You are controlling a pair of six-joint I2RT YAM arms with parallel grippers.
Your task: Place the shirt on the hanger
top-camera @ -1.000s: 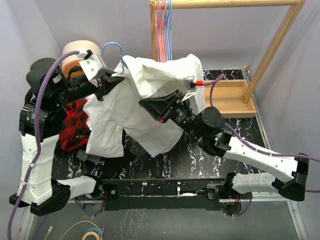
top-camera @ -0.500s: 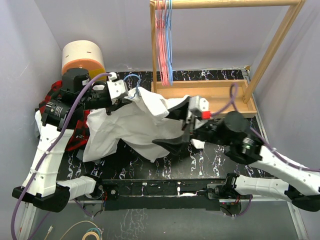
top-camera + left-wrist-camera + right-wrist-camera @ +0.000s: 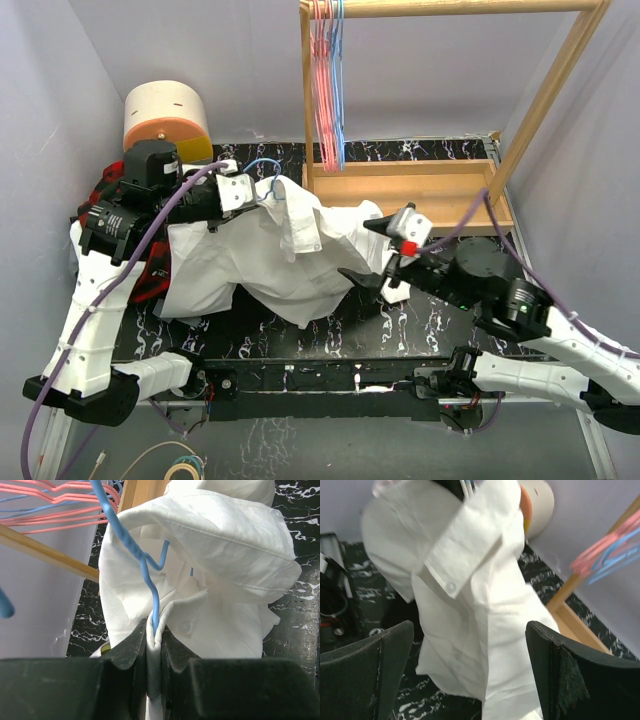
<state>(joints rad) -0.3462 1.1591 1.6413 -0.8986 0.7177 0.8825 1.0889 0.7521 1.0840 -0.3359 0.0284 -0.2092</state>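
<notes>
Overhead, the shirt is being draped from the left gripper toward the tabletop, the hanger hooking up beside the collar. The right gripper is being held spread wide beside the cloth, grasping nothing.

At the left wrist, hanger wire and collar fabric are being pinched together between clenched fingers.

At the right wrist, a buttoned fold is being framed between spread fingers. Probably a loose shoulder should be taken there and drawn over the hanger's free end, without the pinch being slackened.

Black marbled tbl w/ shirt, plaid garment, wooden rack base, cream roll
</notes>
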